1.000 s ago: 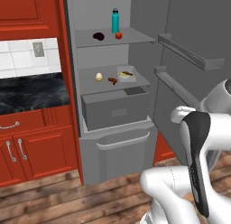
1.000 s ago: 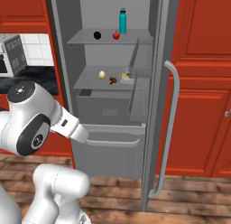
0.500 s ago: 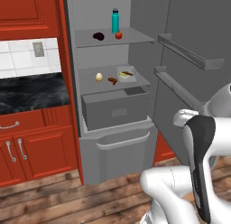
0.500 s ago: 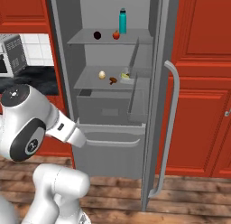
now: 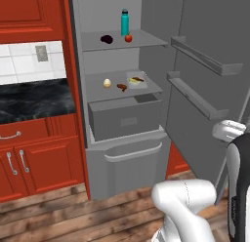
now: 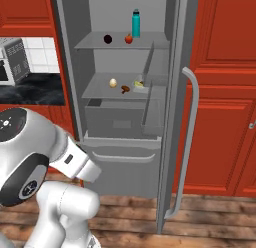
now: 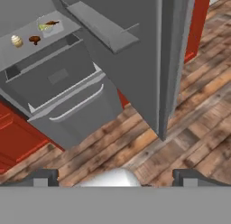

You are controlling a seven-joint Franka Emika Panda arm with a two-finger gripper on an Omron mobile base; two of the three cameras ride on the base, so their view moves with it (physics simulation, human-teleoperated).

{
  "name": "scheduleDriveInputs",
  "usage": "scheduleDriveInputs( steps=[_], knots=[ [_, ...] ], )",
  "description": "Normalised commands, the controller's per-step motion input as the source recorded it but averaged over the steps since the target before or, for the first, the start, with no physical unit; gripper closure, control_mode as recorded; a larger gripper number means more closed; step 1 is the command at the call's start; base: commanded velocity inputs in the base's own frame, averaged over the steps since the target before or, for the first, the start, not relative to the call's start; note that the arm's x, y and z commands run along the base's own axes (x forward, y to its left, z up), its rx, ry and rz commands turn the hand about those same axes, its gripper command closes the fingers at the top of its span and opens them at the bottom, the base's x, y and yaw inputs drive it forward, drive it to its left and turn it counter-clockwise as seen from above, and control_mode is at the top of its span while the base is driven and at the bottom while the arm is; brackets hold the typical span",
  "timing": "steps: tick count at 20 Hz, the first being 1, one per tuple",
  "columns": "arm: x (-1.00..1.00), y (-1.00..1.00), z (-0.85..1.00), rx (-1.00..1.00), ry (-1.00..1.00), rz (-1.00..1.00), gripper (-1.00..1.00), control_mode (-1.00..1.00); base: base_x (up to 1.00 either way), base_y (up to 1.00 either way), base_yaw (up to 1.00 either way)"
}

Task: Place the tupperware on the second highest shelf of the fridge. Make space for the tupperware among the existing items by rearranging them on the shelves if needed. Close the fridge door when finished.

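On the lower of the two flat light-grey shelves [image 5: 114, 90] inside the tall grey fridge [image 5: 122, 153], the shallow white tupperware tray [image 5: 136, 80] already sits beside a cream egg-shaped item [image 5: 107, 83], so only the wide-open grey fridge door [image 5: 210, 85] seems left, and the gripper [image 7: 115, 175] hangs wide and empty.

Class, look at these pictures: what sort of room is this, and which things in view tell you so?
A home kitchen, most likely: an open fridge with food on its shelves, red cabinets under a dark stone counter, and a microwave against white tiles.
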Motion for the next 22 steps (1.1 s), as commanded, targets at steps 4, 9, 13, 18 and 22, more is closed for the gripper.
scheduleDriveInputs(
  steps=[4, 9, 13, 18, 22],
  knots=[
    [0.0, -0.76, 0.0, 0.11, -0.17, -0.09, -1.0, -1.0, 0.0, 0.0, 0.0],
    [0.0, -0.74, -0.14, 0.1, -0.15, -0.01, -1.0, -1.0, 0.0, 0.0, 0.0],
    [0.0, -0.88, -0.14, 0.11, -0.11, 0.0, -1.0, -1.0, 0.0, 0.0, 0.0],
    [0.0, -1.0, -0.09, 0.17, -0.02, 0.0, -1.0, -1.0, 0.0, 0.0, 0.0],
    [0.17, -1.0, 0.0, 0.23, 0.0, 0.0, -1.0, -1.0, 0.0, 0.0, 0.0]
  ],
)
